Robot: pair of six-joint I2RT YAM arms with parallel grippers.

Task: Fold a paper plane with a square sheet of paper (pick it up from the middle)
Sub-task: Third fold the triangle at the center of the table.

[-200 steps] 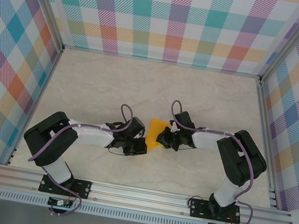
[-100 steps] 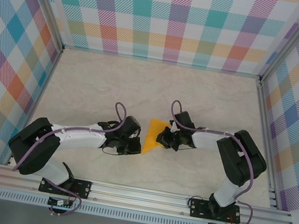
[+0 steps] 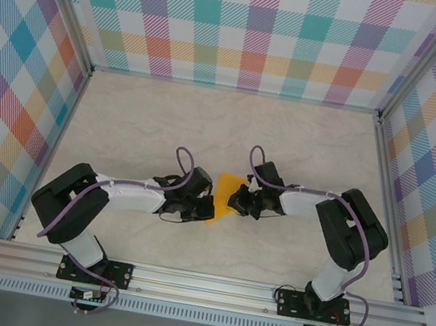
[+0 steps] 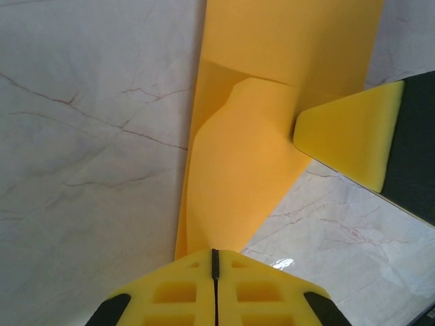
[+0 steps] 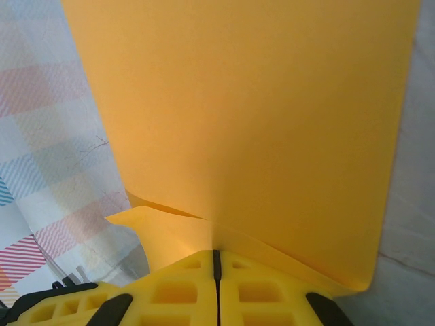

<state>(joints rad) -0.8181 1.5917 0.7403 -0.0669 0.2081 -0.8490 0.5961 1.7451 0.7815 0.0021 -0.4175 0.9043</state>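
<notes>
Square sheet of paper (image 3: 228, 193) is mid worktop (image 3: 148, 125), a bit toward the near edge. Already part-folded: flap (image 4: 238, 170) layered over the main panel, soft crease, not a plane yet. In the right wrist cam it stands raised and tilted, plaid wall (image 5: 41, 136) showing past one edge.

Left gripper (image 4: 215, 263): pads together, clamped on the sheet's near end. Right gripper (image 5: 217, 261): same, pinched on the opposite side. One right pad (image 4: 353, 136) touches the flap in the left cam.

Handling, my read: v light, floppy, no stiffness. It'll tear or crumple if pulled taut, and prob slides on the worktop. Best hold = edges close to the crease line. Keep some slack, press folds flat on the worktop.
</notes>
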